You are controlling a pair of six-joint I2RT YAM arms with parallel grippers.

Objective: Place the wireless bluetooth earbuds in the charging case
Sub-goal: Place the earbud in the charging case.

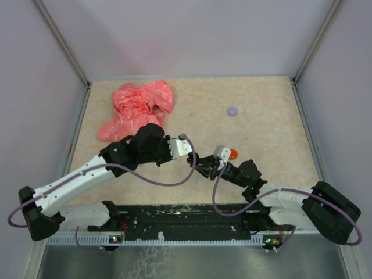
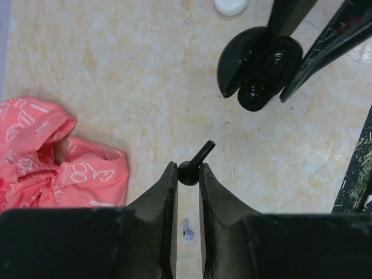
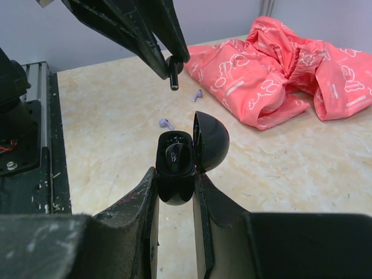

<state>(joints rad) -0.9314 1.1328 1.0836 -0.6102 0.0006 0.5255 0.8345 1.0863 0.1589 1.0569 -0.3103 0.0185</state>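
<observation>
My right gripper [image 3: 174, 174] is shut on the black charging case [image 3: 174, 165], held above the table with its lid [image 3: 210, 139] swung open to the right. One black earbud [image 3: 174, 154] sits in the case. My left gripper [image 2: 188, 168] is shut on another black earbud [image 2: 189, 172], whose stem [image 2: 204, 151] points toward the case [image 2: 261, 70]. That earbud [image 3: 173, 72] hangs a short way behind and above the open case, not touching it. Two pale purple earbuds [image 3: 166, 123] [image 3: 197, 95] lie on the table below. In the top view both grippers [image 1: 193, 158] [image 1: 204, 168] meet at the table's front middle.
A crumpled pink cloth [image 1: 139, 107] lies at the back left. A small pale purple disc [image 1: 232, 110] sits at the back right. A white rounded thing [image 2: 231, 6] lies beyond the case. An orange-red object [image 1: 233, 154] shows beside the right wrist. Walls enclose the table.
</observation>
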